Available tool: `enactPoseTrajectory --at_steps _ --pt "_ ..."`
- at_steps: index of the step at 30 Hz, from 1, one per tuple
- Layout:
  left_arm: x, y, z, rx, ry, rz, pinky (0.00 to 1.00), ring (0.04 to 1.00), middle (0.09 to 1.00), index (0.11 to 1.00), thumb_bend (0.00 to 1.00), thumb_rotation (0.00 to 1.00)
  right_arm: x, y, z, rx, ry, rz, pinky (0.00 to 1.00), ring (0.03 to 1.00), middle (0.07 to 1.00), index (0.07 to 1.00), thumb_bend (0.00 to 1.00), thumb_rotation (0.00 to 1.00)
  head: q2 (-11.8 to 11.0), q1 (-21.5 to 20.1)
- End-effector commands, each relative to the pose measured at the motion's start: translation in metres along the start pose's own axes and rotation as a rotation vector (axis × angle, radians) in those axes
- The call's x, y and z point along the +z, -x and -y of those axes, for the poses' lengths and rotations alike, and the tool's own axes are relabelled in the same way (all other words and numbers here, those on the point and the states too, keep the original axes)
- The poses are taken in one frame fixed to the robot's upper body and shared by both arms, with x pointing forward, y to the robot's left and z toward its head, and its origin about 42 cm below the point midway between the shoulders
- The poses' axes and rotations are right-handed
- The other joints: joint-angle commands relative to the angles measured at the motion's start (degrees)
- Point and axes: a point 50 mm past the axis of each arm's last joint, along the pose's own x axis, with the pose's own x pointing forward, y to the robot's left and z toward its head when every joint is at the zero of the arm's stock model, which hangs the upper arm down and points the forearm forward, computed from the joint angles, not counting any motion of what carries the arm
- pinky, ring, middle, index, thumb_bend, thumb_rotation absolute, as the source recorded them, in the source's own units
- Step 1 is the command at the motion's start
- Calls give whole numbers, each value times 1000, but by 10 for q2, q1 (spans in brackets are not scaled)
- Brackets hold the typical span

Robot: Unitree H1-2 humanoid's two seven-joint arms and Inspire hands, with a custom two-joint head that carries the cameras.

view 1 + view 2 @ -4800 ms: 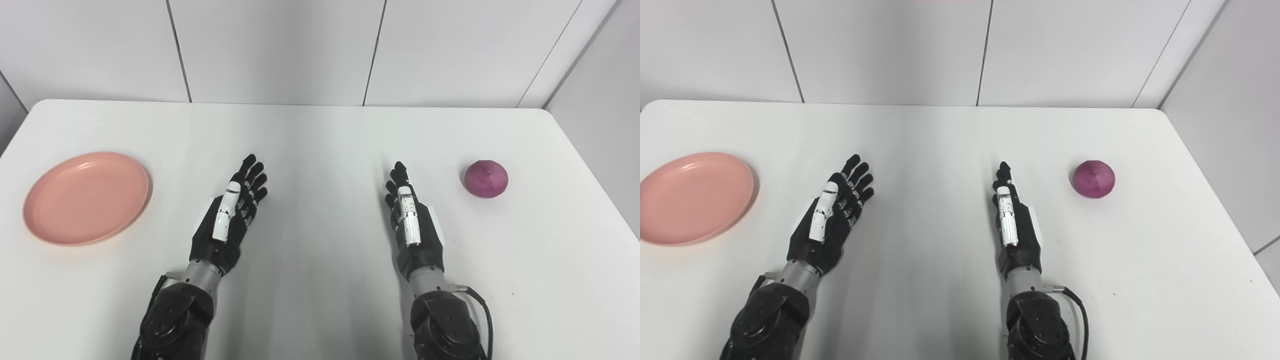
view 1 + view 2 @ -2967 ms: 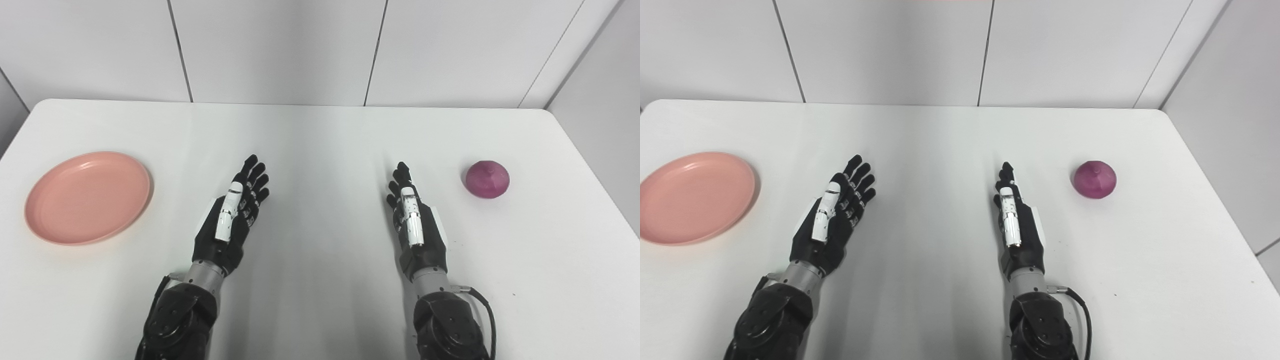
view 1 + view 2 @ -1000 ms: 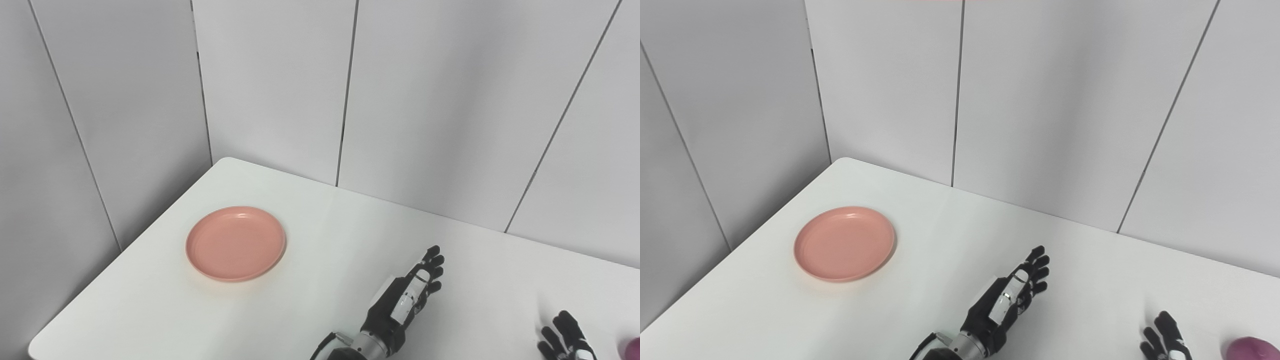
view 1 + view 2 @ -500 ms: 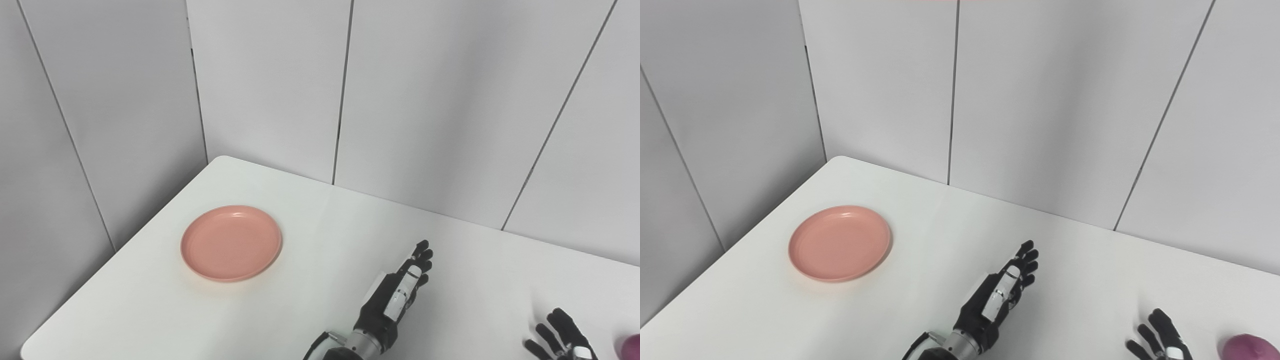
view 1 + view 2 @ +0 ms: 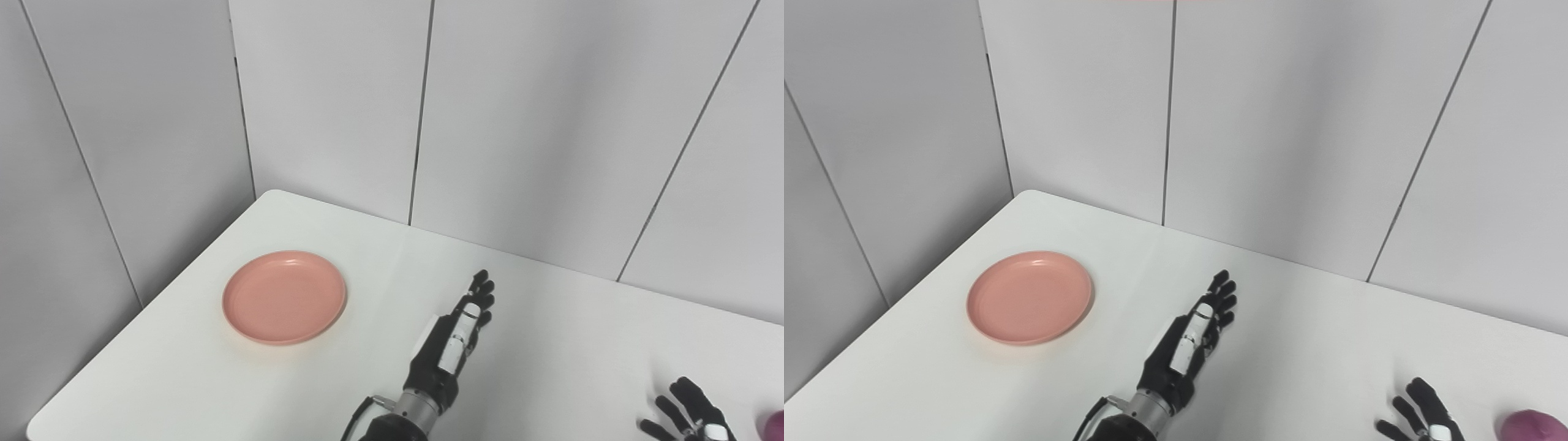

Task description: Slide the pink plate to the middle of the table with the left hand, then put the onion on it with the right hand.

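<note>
1. Plate first: the pink plate (image 5: 285,297) lies flat on the white table (image 5: 551,318), left of the frame's centre and close to the table's left edge, with nothing on it.
2. The left hand (image 5: 452,342) comes up from the bottom edge a little right of centre, fingers (image 5: 481,286) stretched out straight and slightly spread, holding nothing. It points toward the upper right of the frame and sits well apart from the plate, with bare tabletop between them.
3. I cannot tell from here whether that hand rests on the table or floats just over it.
4. The right hand (image 5: 1421,410) shows only at the bottom right corner, cut off by the frame edge; its dark fingers are splayed apart and empty.
5. The onion (image 5: 1532,425), purple-red, peeks in at the very bottom right corner, just beside the right hand but not touching it. Only its top shows in the right eye view, and barely a sliver in the left.
6. Grey wall panels (image 5: 331,98) stand behind the table, meeting in a corner at the upper left.
</note>
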Motion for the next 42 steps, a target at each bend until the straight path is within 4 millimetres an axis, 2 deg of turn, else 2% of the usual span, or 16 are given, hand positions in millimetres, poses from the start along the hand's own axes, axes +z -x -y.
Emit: enactPoseTrajectory --at_steps 1,9,14,20,26,30,34,39,42 --pt "27 -14 0 -19 -8 96 1000 1000 1000 1000 418 1000 2 -2 -2 -5 -7 11 567 796 833 793 732 779 1 0" --pt "59 -16 -23 52 -40 130 1000 1000 1000 1000 461 1000 3 -2 -4 -4 -12 -1 518 775 815 769 764 773 6 -1" --pt "71 -20 -34 73 -36 181 998 991 1000 986 457 1000 4 -3 -4 -8 -16 -11 479 767 811 763 778 762 7 1" --pt "87 -24 -47 114 -30 225 958 967 983 964 463 1000 2 -3 -2 -2 -12 -2 519 783 820 771 804 774 8 6" --pt "107 -22 -62 153 -47 273 997 995 1000 996 431 1000 4 -4 -2 -7 -20 -10 580 810 843 795 781 777 9 9" --pt "118 -20 -74 180 -64 305 1000 998 1000 994 416 1000 3 -4 -2 -9 -20 -10 618 821 849 798 802 770 9 9" --pt "128 -19 -85 209 -72 322 1000 1000 1000 1000 414 1000 5 -4 -2 -3 -17 -13 664 839 865 817 776 778 9 15" --pt "136 -16 -96 258 -81 340 1000 1000 1000 1000 418 1000 4 -4 -2 -4 -14 -6 678 840 864 820 754 778 9 16" --pt "139 -15 -100 283 -85 356 1000 998 1000 999 406 1000 4 -5 0 -5 -12 -4 677 841 867 820 777 767 8 19"
